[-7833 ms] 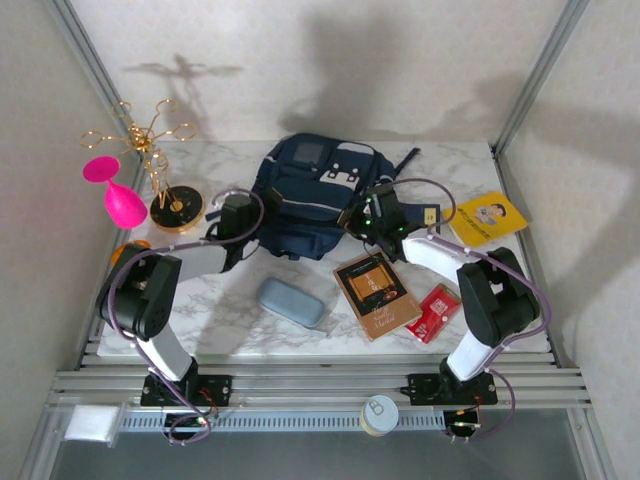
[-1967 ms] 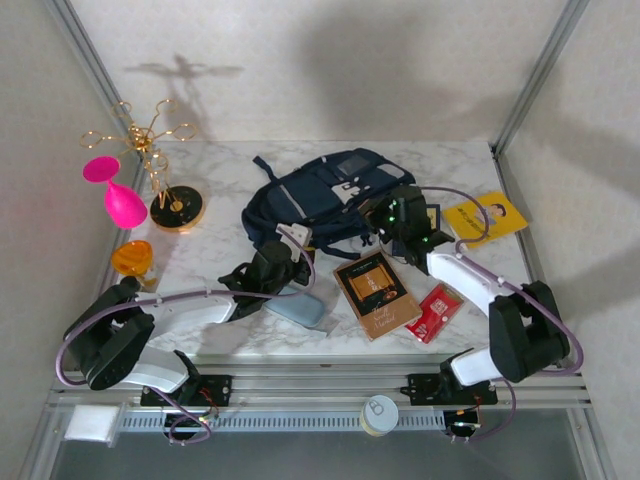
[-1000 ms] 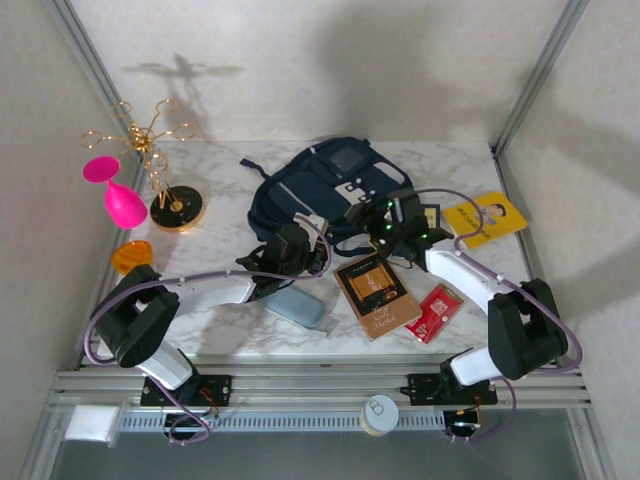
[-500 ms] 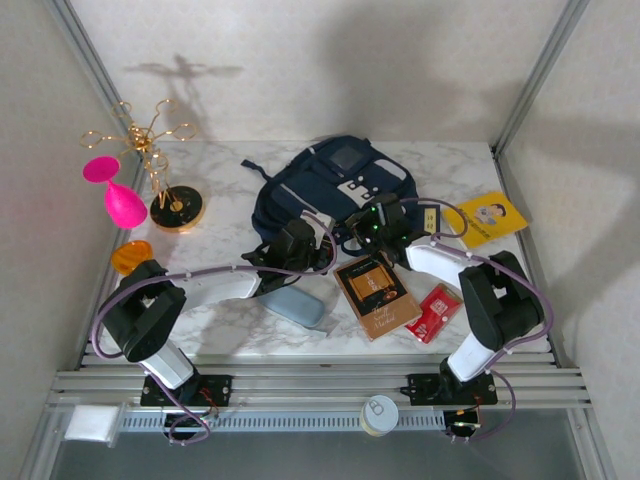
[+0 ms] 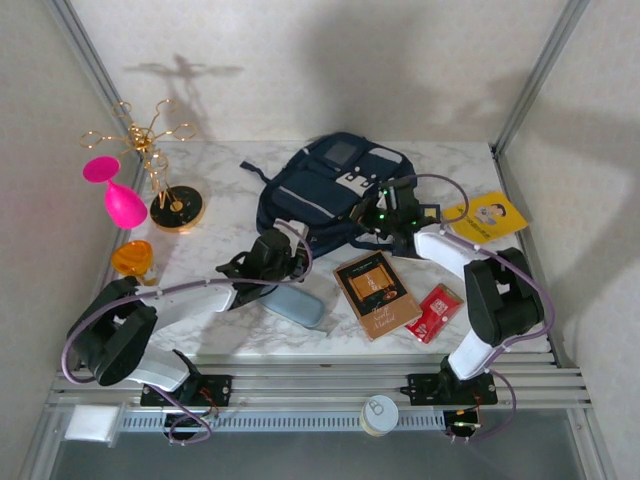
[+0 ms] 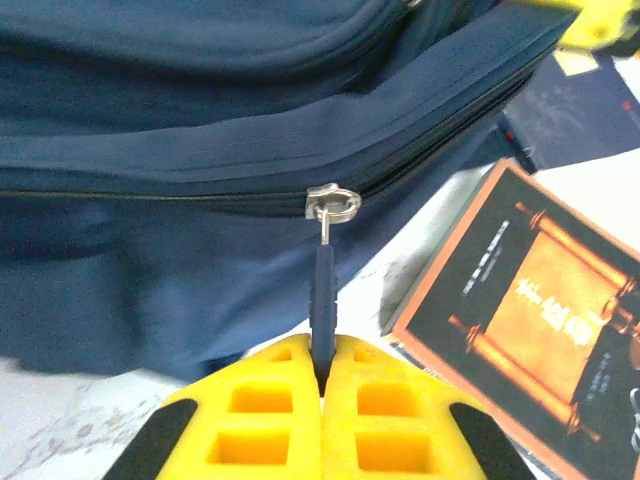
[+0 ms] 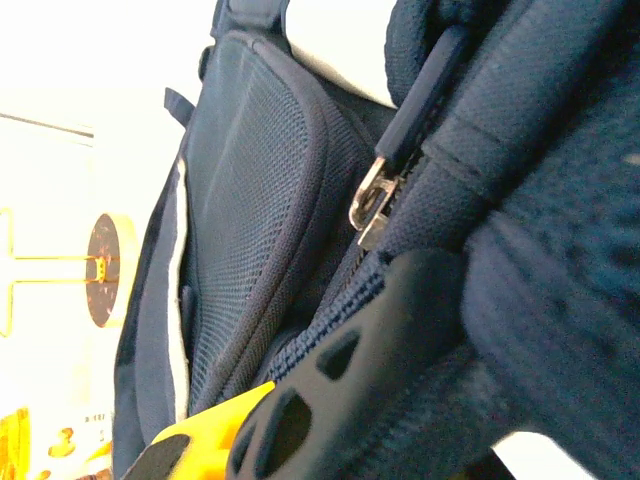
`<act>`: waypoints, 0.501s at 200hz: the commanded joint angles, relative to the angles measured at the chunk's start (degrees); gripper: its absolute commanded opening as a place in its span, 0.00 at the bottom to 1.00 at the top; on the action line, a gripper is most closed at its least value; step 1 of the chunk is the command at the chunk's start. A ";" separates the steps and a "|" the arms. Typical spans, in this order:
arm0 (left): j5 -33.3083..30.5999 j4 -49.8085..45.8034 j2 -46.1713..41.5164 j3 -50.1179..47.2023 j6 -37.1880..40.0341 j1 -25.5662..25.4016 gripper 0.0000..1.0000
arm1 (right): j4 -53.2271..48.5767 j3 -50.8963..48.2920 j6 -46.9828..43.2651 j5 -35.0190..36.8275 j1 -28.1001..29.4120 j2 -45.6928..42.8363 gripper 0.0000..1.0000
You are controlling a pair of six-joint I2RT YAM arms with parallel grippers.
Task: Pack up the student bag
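The student bag (image 5: 325, 185), navy with white patches, lies at the back middle of the marble table. My left gripper (image 5: 290, 250) is at its near edge, shut (image 6: 323, 352) on the dark blue zipper pull (image 6: 323, 285), which hangs from a metal ring (image 6: 333, 205) on the closed zipper line. My right gripper (image 5: 378, 216) is at the bag's right side, shut on a fold of the bag's fabric (image 7: 540, 300) beside a second zipper slider (image 7: 370, 205). One finger (image 7: 330, 400) lies in shadow against the zipper edge; the other is hidden behind the fabric.
A brown book (image 5: 376, 293) (image 6: 540, 310), a red packet (image 5: 434, 312) and a grey-blue case (image 5: 292, 303) lie near the front. A yellow booklet (image 5: 487, 217) is at the right. A gold stand (image 5: 165, 190), a pink glass (image 5: 120, 195) and an orange piece (image 5: 132, 258) stand at the left.
My right gripper has shut on the bag's fabric. My left gripper has drawn back toward the near left with the zipper pull in it, and the bag has turned a little.
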 commanded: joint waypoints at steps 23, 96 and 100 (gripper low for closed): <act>0.28 -0.63 -1.22 -1.56 -1.16 2.28 0.00 | -2.96 13.19 -13.21 -4.15 -3.62 6.07 0.00; 4.28 0.43 4.91 6.79 -4.21 2.30 0.00 | -15.27 9.11 -0.11 4.53 -3.25 1.04 0.80; 3.68 -0.08 5.02 7.06 -4.32 2.29 0.00 | -14.01 6.93 1.92 3.88 -2.88 -0.07 0.82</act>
